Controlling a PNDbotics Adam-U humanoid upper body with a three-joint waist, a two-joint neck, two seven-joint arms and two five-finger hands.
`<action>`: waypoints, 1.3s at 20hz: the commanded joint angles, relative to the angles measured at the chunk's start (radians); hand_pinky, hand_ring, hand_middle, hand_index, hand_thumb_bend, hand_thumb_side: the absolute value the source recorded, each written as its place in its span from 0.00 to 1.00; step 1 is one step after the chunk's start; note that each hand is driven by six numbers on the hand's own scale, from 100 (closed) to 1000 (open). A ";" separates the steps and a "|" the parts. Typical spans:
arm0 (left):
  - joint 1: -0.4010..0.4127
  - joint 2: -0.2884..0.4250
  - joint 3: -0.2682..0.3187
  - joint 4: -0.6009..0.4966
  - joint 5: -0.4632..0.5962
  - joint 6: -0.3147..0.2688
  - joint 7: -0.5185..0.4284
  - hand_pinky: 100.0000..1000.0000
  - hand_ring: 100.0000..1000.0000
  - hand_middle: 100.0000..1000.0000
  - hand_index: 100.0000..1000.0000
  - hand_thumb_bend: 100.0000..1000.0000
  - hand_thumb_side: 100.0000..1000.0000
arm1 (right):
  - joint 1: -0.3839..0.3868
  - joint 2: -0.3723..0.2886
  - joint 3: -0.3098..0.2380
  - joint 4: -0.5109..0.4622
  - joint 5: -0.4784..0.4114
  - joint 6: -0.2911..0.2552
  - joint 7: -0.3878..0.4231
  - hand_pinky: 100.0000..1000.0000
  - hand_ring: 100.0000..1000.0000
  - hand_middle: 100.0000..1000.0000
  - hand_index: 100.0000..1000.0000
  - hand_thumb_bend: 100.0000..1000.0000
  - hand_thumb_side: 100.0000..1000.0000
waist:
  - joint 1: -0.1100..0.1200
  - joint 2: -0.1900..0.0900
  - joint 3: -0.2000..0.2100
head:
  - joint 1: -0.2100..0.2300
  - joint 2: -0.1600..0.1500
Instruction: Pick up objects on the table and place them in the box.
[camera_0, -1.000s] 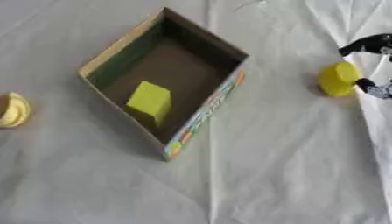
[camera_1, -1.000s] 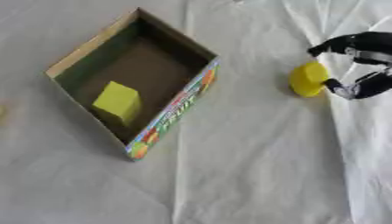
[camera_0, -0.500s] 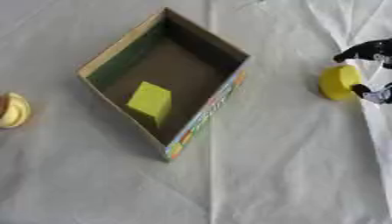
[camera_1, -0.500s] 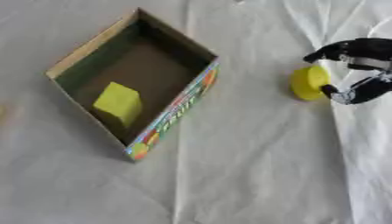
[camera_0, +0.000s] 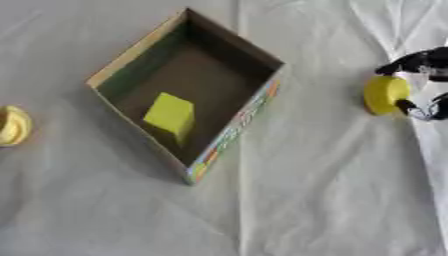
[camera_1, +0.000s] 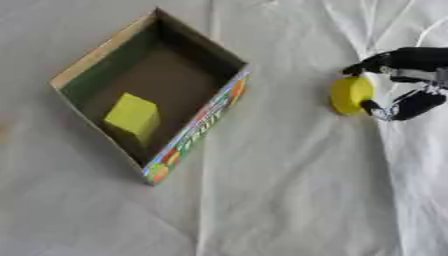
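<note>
Coming down a little lower than a second ago, still wide open, barely shifting otherwise: curling the right hand (camera_1: 407, 59) round the yellow round piece (camera_1: 351, 95), one finger over its far side and another under its near side, flanking it at its right-hand face only. Resting it on the white cloth (camera_1: 280, 190), or just touching; not telling which. Leaving the open box (camera_1: 197, 127) well off to the hand's left, set cornerwise, its printed wall facing the hand. Keeping a yellow-green block (camera_1: 131, 116) inside it already, lying near the wall farthest from the hand. Leaving another small yellow thing (camera_0: 12, 125) farther left again, beyond the box, at the view's edge. Not showing the left hand at all. Risking a slip, judging from the hand's placing: pinching a rounded piece near its edge, with most of it sticking out leftward past the fingers, so possibly squeezing it out and sending it rolling across the cloth while lifting. Risking also a wrinkle of cloth dragging along beneath it. Needing clearance over the printed wall during the carry; coming in low meaning knocking the rim and shoving the box aside.
</note>
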 joint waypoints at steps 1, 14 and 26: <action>-0.008 0.013 0.004 -0.016 0.007 0.001 -0.004 0.80 0.71 0.73 0.81 0.00 0.52 | -0.013 -0.022 -0.005 0.004 -0.020 0.017 -0.001 0.89 0.83 0.59 0.86 0.00 0.29 | 0.000 -0.016 0.000 | -0.002 -0.006; -0.005 0.016 0.004 -0.016 0.005 0.002 -0.007 0.80 0.71 0.73 0.81 0.00 0.52 | -0.010 -0.027 -0.002 -0.032 -0.134 0.051 -0.108 0.77 0.63 0.29 0.47 0.00 0.19 | -0.001 -0.025 0.002 | -0.002 -0.002; -0.002 0.031 0.007 -0.016 0.004 0.001 -0.004 0.80 0.72 0.73 0.81 0.00 0.52 | 0.008 -0.099 -0.074 -0.257 -0.304 0.049 -0.153 0.75 0.55 0.22 0.43 0.00 0.12 | -0.012 -0.048 -0.001 | 0.004 0.009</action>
